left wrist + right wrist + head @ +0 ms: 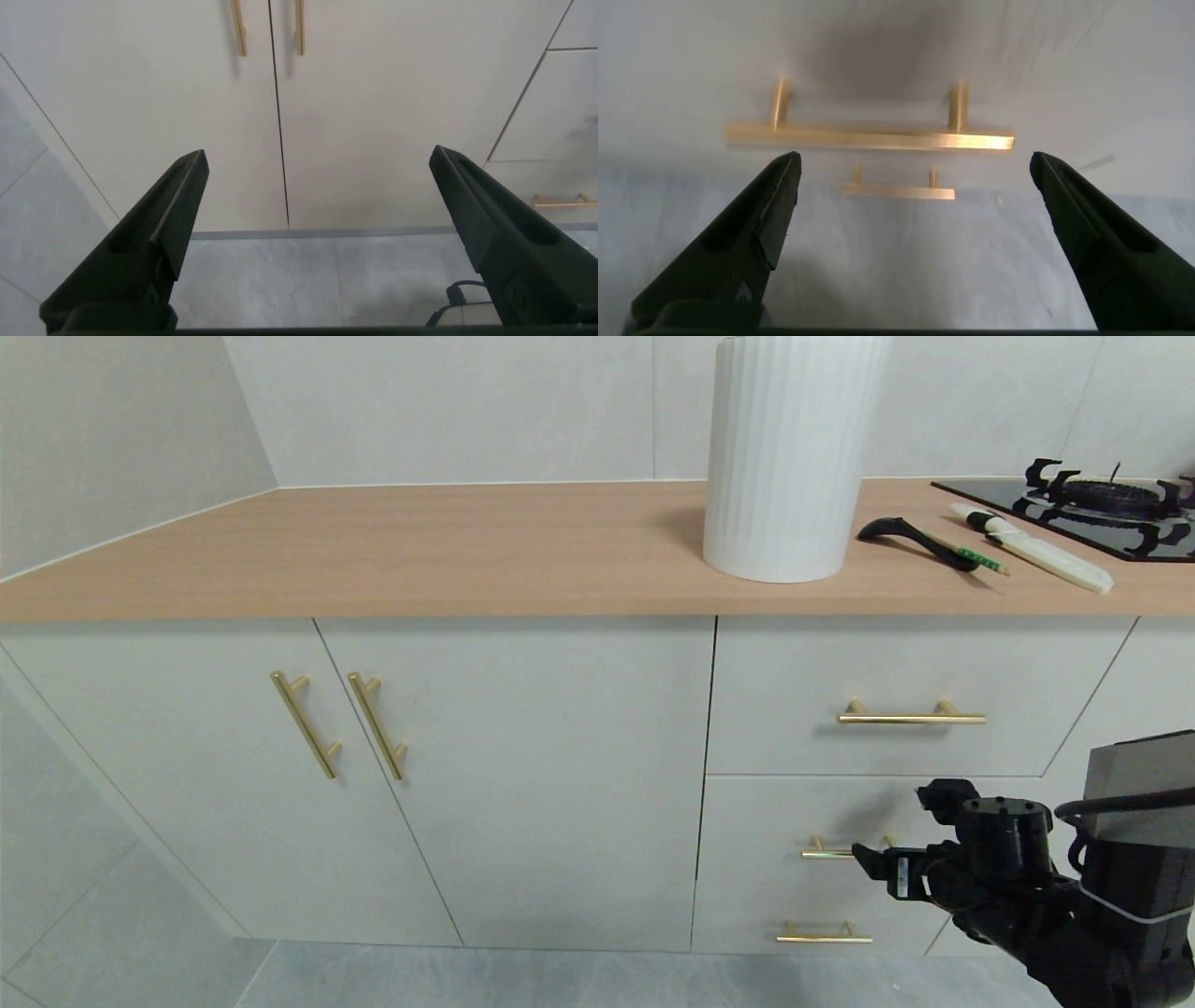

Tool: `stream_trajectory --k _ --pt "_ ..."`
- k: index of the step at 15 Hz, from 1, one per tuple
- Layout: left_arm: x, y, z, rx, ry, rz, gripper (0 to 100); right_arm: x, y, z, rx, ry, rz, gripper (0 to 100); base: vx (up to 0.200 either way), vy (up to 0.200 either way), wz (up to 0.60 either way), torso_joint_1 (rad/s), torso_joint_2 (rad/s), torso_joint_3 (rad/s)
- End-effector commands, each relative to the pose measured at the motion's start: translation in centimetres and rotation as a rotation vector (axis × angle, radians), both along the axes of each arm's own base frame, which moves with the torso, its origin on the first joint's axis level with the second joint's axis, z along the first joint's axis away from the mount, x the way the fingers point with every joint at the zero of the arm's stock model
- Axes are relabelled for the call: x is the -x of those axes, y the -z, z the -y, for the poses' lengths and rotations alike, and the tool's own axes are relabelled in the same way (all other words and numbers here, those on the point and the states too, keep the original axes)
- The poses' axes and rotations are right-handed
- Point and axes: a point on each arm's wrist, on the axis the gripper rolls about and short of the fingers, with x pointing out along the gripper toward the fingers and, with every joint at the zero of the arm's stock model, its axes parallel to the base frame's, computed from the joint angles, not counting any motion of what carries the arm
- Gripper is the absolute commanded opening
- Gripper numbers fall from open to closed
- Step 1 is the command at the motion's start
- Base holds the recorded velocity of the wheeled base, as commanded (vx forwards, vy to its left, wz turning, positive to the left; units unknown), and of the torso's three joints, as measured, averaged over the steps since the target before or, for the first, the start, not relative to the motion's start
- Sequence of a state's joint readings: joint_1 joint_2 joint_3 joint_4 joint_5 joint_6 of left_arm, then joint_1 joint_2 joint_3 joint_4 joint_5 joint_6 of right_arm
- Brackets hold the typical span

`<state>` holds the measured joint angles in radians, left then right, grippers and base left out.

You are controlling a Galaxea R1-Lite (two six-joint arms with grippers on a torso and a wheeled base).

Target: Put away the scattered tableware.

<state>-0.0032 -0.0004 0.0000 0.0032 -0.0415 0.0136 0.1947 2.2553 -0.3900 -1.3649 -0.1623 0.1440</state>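
Observation:
On the wooden counter (pixel 420 551) a black spoon (pixel 910 537), a green-patterned stick (pixel 980 558) and a white knife (pixel 1036 549) lie to the right of a tall white ribbed container (pixel 784 457). Low down, my right gripper (pixel 896 826) stands open in front of the middle drawer's gold handle (pixel 826 851). In the right wrist view its fingers (pixel 766 215) flank that handle (pixel 868 140) without touching it. My left gripper (pixel 318 157) is open with nothing in it and faces the cabinet doors (pixel 374 112) near the floor.
A black gas hob (pixel 1092 509) sits at the counter's far right. Gold handles mark the top drawer (pixel 912 717), the bottom drawer (pixel 823 938) and the two cabinet doors (pixel 304 723). All drawers and doors are closed. Grey floor (pixel 560 980) runs below.

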Motion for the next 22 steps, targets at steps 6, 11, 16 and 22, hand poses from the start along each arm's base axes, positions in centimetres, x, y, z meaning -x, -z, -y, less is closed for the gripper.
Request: stream_trajectory --k 6,11,16,22 --pt "0.0 0.0 0.0 0.000 0.000 0.000 100 -1.2 1.8 -0.3 -0.008 0.028 -0.002 100 0.000 0.000 0.00 0.000 0.00 0.000" --pt "0.0 0.0 0.0 0.000 0.000 0.000 100 -2.1 2.5 -0.4 0.006 0.060 0.006 100 0.000 0.000 0.00 0.000 0.00 0.000" --pt "0.0 0.0 0.0 0.000 0.000 0.000 100 -1.9 3.3 -0.4 0.020 0.056 -0.023 100 0.000 0.000 0.00 0.000 0.00 0.000" --pt "0.0 0.0 0.0 0.000 0.000 0.000 100 -1.8 3.4 -0.4 0.024 0.060 -0.027 100 0.000 0.000 0.00 0.000 0.00 0.000"
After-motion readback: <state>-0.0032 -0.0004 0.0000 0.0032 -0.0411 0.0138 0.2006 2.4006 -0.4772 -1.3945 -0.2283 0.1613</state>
